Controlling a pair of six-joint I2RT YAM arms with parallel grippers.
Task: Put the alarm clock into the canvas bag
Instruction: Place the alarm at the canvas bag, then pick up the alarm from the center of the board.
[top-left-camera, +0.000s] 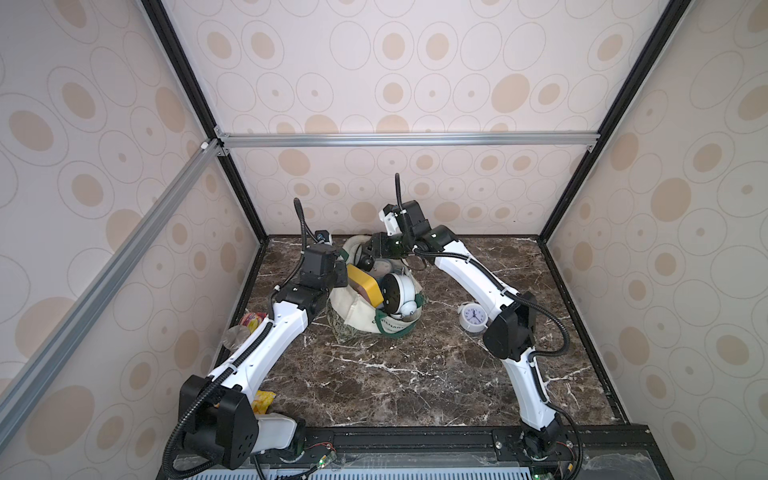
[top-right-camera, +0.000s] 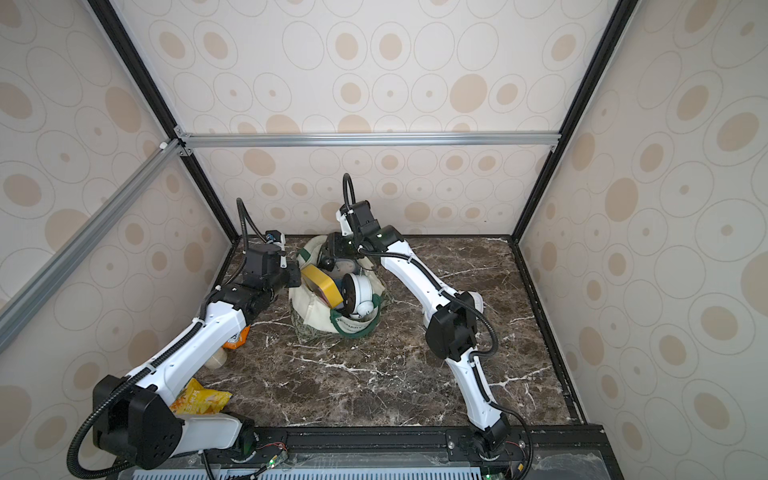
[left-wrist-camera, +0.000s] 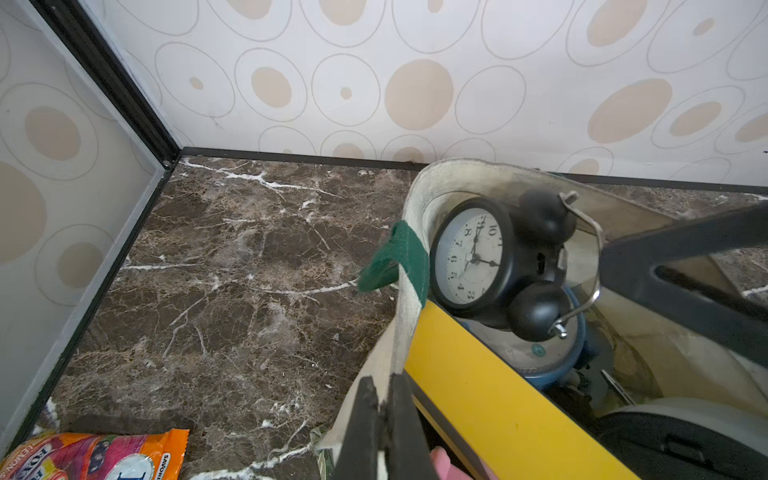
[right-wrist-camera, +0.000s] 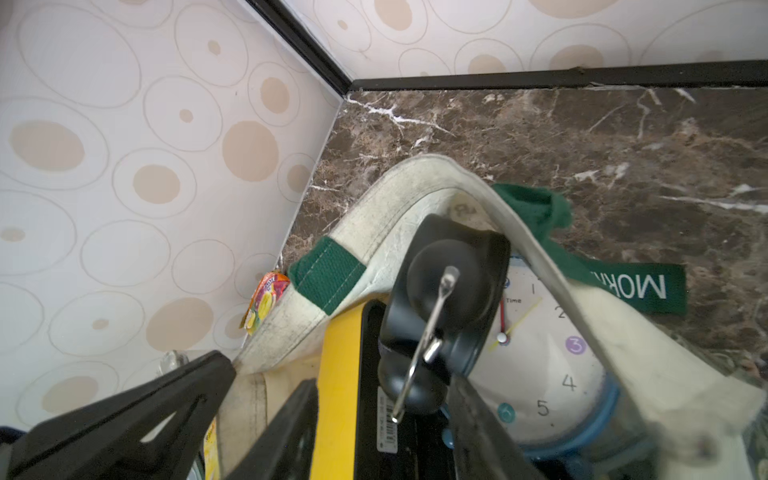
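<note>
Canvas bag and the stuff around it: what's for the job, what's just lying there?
For the job: canvas bag, black twin-bell alarm clock inside it, small white alarm clock outside it, left tool pinching the bag's rim.
Just lying about: orange snack packet, yellow snack packet.

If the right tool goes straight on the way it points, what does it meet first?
Probably the black alarm clock, just ahead of the right tool inside the canvas bag; depth is unclear.

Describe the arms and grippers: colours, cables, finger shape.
Left arm and right arm: white link shells, black joints, black corrugated cable looped alongside. Left gripper and right gripper: black tapered fingers with cut-outs.
</note>
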